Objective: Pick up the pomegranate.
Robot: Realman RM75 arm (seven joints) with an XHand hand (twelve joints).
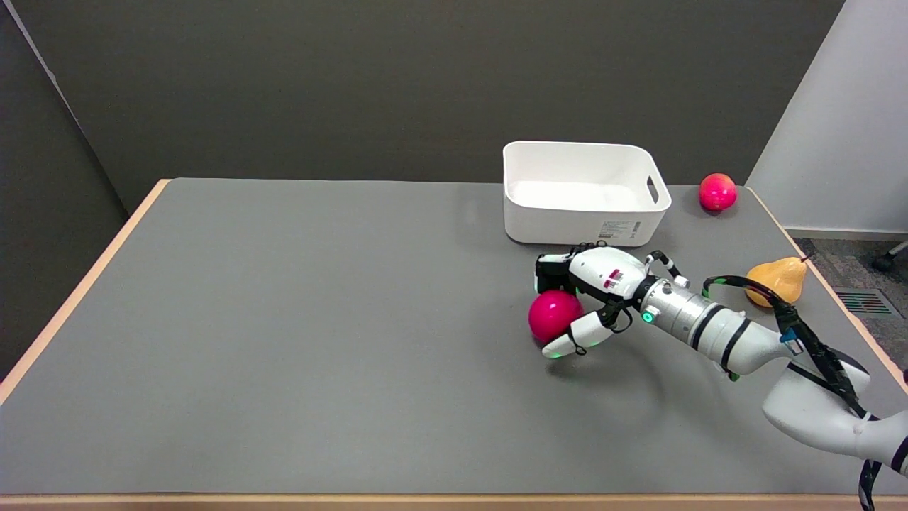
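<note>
Right hand [586, 301] was reached in from lower right and wrapped around the pomegranate [552, 314]: fingers [553, 273] curled over its top and far side, thumb [576, 337] closed against its near side. Contact was seen on both sides, so the fruit was taken as gripped. Pomegranate was located right of centre on the grey tabletop [298, 319], just in front of the white bin [582, 191]; whether it was resting on the surface or slightly raised could not be told. A shadow was seen under the hand. A red apple [717, 191] was seen beside the bin at the far right corner, and a yellow pear [779, 280] near the right edge, partly crossed by the arm's black cable [801, 330].
</note>
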